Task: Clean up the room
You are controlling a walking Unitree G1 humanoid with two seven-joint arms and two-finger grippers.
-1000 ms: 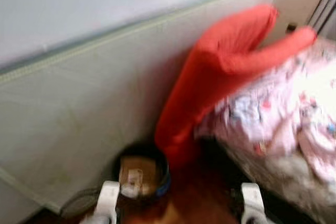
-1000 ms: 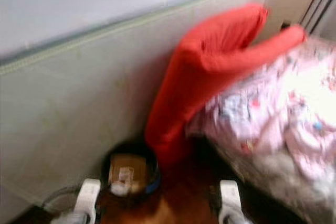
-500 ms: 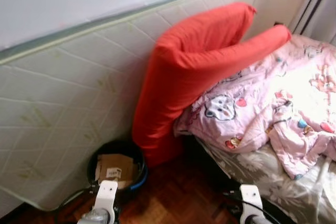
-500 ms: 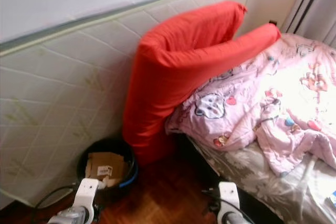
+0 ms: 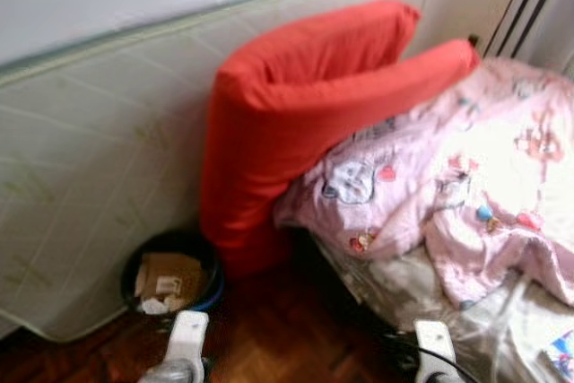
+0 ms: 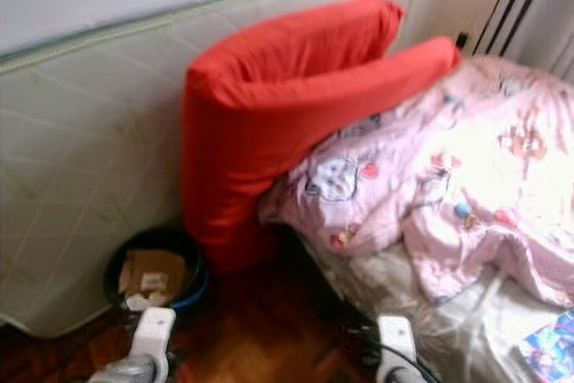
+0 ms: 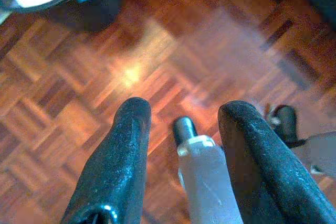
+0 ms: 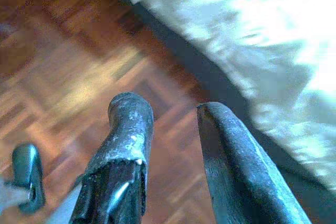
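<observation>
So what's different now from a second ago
Only the view has shifted: the scene has slid left in frame, showing more of the pink quilt. The red cushion, the mattress and the bin stayed put. Both grippers still hang idle, holding nothing.

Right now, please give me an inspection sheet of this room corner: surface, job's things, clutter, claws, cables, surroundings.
Surface: dark wooden parquet floor, bare beneath both arms.
Job's things: crumpled pink blanket on the bed; red cushion bent, leaning on the mattress.
Clutter: black bin holding cardboard; small colourful item on the bed's edge.
Claws: left claw open, empty, above the floor; right claw open, empty, near the bed.
Cables: black cable by the right arm.
Surroundings: pale mattress upright against the wall; curtain.
</observation>
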